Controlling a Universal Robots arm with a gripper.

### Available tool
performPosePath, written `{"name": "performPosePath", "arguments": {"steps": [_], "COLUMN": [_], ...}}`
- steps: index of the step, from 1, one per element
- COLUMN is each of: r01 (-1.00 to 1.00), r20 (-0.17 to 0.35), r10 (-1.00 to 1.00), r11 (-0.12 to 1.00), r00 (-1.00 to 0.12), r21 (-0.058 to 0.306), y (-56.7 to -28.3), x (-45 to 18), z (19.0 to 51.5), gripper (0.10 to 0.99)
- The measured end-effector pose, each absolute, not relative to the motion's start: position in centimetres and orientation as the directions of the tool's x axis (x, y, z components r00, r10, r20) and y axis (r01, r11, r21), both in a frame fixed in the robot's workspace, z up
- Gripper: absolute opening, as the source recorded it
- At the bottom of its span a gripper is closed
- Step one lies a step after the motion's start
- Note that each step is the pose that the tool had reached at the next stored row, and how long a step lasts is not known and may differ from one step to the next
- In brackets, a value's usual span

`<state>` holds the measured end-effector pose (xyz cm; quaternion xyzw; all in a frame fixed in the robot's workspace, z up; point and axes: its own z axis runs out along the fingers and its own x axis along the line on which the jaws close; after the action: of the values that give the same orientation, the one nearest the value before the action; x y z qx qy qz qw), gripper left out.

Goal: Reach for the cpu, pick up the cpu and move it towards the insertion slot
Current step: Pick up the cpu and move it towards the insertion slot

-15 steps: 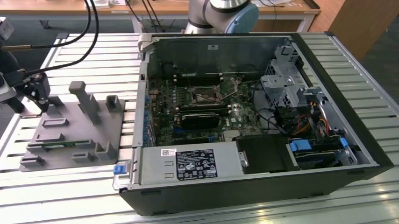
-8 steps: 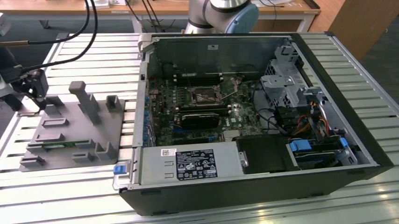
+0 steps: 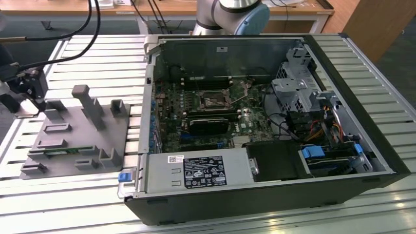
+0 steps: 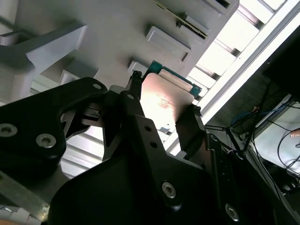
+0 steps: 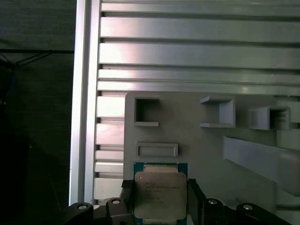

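The exterior view overlooks the desk from afar; both wrist views, close behind the claw, share the fixture beyond it.

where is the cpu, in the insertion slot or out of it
Out. The gripper grips the cpu over the grey fixture; the insertion slot lies apart, inside the case.

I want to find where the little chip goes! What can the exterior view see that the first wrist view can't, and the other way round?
Exterior view: the open computer case with the insertion slot on its green board. First wrist view: the cpu, silvery top up, clamped on two sides. Both: the gripper, the grey fixture and the slatted table.
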<state>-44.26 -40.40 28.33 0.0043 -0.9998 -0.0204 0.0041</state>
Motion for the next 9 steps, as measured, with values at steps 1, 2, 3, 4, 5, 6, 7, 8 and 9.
{"name": "performPosePath", "arguments": {"steps": [1,2,3,4,5,6,7,8,9], "r01": [-0.009,-0.009,-0.009,-0.009,-0.009,-0.009,-0.009,-0.009,-0.008], "r20": [0.008,0.008,0.008,0.008,0.008,0.008,0.008,0.008,0.008], "r10": [-0.009,-0.009,-0.009,-0.009,-0.009,-0.009,-0.009,-0.009,-0.009], "r11": [0.999,0.999,0.999,0.999,0.999,0.999,0.999,0.999,0.999], "r00": [-1.0,-1.0,-1.0,-1.0,-1.0,-1.0,-1.0,-1.0,-1.0], "r21": [0.041,0.041,0.041,0.041,0.04,0.04,0.04,0.04,0.04], "y": [-40.4,-40.4,-40.4,-40.4,-40.4,-40.4,-40.4,-40.4,-40.3], "x": [-44.3,-44.3,-44.3,-44.3,-44.3,-44.3,-44.3,-44.3,-44.3], "z": [28.5,28.6,28.7,28.9,29.0,29.1,29.3,29.4,29.6], "gripper": [0.541,0.541,0.541,0.541,0.541,0.541,0.541,0.541,0.541]}}
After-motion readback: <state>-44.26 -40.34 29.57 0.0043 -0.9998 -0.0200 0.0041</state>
